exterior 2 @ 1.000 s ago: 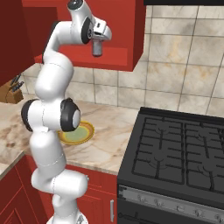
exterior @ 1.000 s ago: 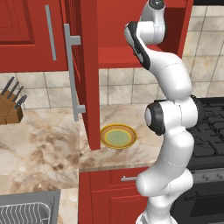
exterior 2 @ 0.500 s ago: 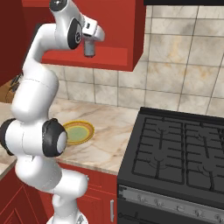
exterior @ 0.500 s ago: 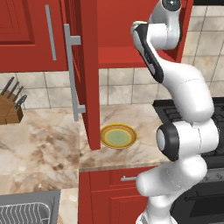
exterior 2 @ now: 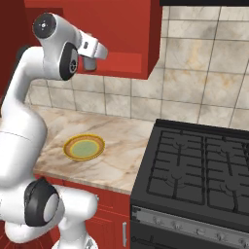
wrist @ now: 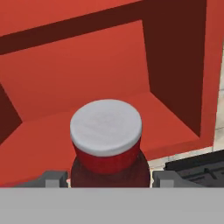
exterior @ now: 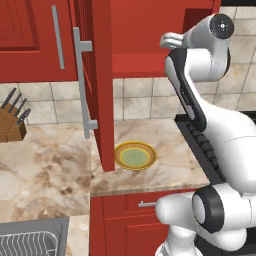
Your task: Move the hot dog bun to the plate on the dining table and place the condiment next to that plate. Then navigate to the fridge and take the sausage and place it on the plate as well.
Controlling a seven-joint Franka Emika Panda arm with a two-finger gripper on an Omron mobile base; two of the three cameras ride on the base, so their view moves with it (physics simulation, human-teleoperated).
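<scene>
1. The arm (exterior: 200, 110) stands tall by the counter, its upper part reaching to the red wall cabinet (exterior: 150, 35).
2. The gripper (exterior 2: 90, 61) hangs in front of the cabinet, just above its lower edge, in the right base view, pointing down, dark against the red.
3. From the hand's own camera, a bottle (wrist: 107, 144) sits right between the two finger tips (wrist: 53, 179). It is dark red with a flat grey-white cap.
4. The jaws stand about half open, one tip on each side of the bottle's shoulders and close against it. It looks like a grip on the bottle, though the contact itself is hidden at the bottom edge.
5. Behind the bottle is the open red cabinet, its shelf and back wall bare red, with a dark side panel to the right.
6. The cabinet door (exterior: 97, 85) is swung open toward the room, its long grey bar handle (exterior: 82, 82) facing left.
7. The plate (exterior: 135, 155) lies flat on the marble counter (exterior: 45, 165), just right of the open door's lower edge. Yellow rim, pale green centre, nothing on it.
8. In the right base view the plate (exterior 2: 84, 147) sits near the counter's front edge, well left of the black range (exterior 2: 194, 175).
9. A knife block (exterior: 11, 122) stands at the far left of the counter, against the tiled wall.
10. A sink (exterior: 30, 240) with a ribbed grey rack shows at the lower left corner.
11. Red drawers (exterior: 130, 215) run under the counter, with a small grey pull.
</scene>
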